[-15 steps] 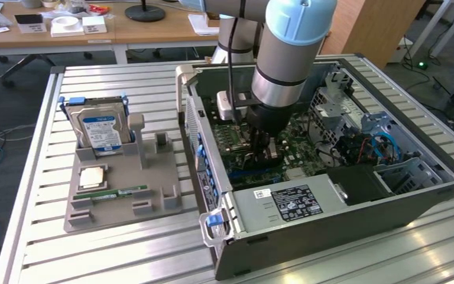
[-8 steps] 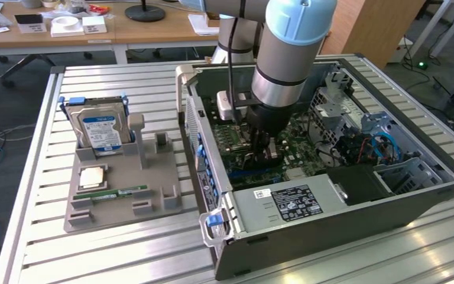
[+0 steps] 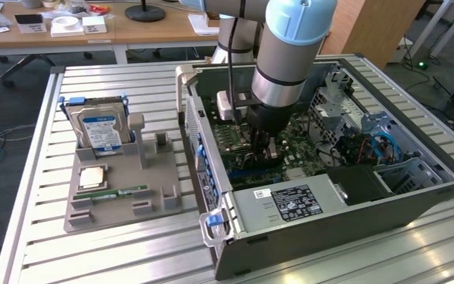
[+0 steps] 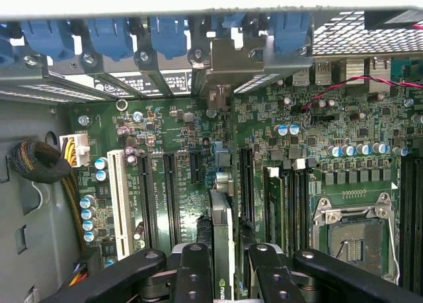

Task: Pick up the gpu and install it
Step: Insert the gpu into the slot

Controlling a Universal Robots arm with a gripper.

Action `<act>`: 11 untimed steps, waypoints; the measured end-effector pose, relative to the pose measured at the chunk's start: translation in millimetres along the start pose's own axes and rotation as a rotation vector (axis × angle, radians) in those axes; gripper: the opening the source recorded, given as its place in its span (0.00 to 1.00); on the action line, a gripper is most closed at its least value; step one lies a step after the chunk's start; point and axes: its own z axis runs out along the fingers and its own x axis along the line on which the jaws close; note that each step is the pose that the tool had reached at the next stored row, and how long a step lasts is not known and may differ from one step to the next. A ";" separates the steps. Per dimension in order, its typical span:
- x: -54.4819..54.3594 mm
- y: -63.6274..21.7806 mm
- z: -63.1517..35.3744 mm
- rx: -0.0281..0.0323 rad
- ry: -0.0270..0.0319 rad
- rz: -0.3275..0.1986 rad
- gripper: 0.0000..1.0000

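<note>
The gpu [image 4: 223,227] stands on edge over a black motherboard slot, seen from above as a thin dark strip. Its silver end bracket [image 4: 228,58] sits at the case's rear slot openings, under the blue clips. My gripper [image 4: 230,253] straddles the card from above, one black jaw on each side of it. In the exterior view the gripper [image 3: 260,155] reaches straight down into the open computer case [image 3: 416,195], over the green motherboard [image 3: 306,157].
A grey parts holder [image 3: 144,204] lies at the exterior view's left of the case. It carries a silver hard drive [image 3: 101,130], a processor chip [image 3: 91,176] and a green RAM stick [image 3: 120,192]. Beside the card are a white slot [image 4: 120,197] and the CPU socket [image 4: 353,230].
</note>
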 end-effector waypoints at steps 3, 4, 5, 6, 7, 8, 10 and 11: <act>0.0 0.0 0.0 0.0000 0.0000 0.000 0.26; 0.0 0.0 0.0 0.0000 0.0001 0.000 0.26; 0.1 0.0 0.2 0.0000 0.0001 0.000 0.26; 0.2 0.0 0.4 0.0000 0.0001 0.000 0.26; 0.2 0.1 0.6 -0.0001 0.0002 0.000 0.26; 0.3 0.1 0.8 -0.0001 0.0001 -0.001 0.26; 0.3 0.2 1.1 -0.0001 0.0000 -0.002 0.26; 0.4 0.3 1.1 -0.0001 0.0001 -0.002 0.26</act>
